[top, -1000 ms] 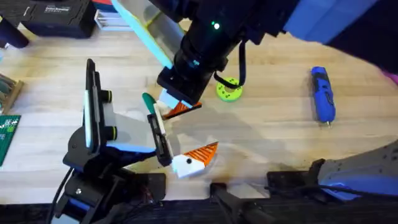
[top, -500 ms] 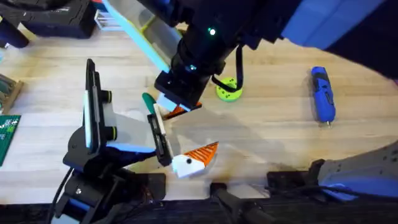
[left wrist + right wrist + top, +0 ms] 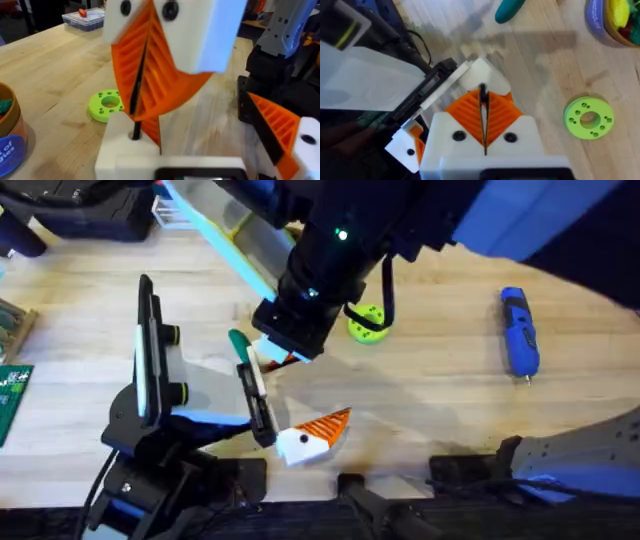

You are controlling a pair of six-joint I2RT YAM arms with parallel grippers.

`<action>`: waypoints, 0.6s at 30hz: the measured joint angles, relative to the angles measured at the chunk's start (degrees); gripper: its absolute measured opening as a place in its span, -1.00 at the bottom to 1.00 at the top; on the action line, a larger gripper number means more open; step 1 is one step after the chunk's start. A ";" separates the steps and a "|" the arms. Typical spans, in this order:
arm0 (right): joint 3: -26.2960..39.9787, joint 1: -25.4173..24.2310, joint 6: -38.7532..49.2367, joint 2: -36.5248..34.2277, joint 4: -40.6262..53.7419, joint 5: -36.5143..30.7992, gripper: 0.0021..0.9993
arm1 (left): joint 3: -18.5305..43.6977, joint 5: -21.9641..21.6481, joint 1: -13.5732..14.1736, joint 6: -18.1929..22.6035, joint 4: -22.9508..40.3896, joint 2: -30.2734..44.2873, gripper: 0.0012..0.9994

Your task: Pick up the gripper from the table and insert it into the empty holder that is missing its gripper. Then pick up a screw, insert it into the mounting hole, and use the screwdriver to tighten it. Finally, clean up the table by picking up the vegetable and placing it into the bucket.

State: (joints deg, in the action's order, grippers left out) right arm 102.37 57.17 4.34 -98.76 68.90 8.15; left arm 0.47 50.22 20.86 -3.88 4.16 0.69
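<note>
**Right end effector clamped on a thin rod over the white block**

At the middle of the worktop (image 3: 440, 380), the right arm reaches across from the right, and its right end effector (image 3: 283, 355) points down just beside the left arm's black link. Its orange ribbed pads (image 3: 502, 112) are pressed together on a thin dark rod (image 3: 482, 97). In the left wrist view the rod's lower end meets a hole in the top of a white block (image 3: 130, 150), with the pads tilted above it.

The left end effector (image 3: 312, 432) lies low near the front edge. Whether it is open or closed cannot be told.

The vegetable (image 3: 238, 340) lies on the worktop just to the left of the right end effector, apart from it. The screwdriver (image 3: 518, 332) lies flat well off to the right, its metal tip toward the front edge, with nothing touching it. The bucket (image 3: 600, 22) stands upright beyond a lime-green disc (image 3: 367, 323) and has yellow and red pieces inside. The disc lies flat just right of the right arm's wrist.
</note>
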 joint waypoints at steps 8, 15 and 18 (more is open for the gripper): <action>0.00 0.00 1.08 0.00 0.03 0.82 -0.99 | 0.00 0.00 0.00 0.02 0.00 0.00 0.97; 0.02 0.02 0.57 -0.39 -1.17 0.68 -0.99 | 0.00 -0.02 0.00 -0.08 0.02 0.00 0.97; 0.31 0.04 0.52 -1.11 -1.27 0.69 -0.99 | 0.00 0.00 0.00 -0.37 -0.02 0.00 0.97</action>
State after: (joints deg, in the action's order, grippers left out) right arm 102.67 57.21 4.86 -99.87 67.63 8.84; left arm 0.47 50.22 20.86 -4.25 4.15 0.69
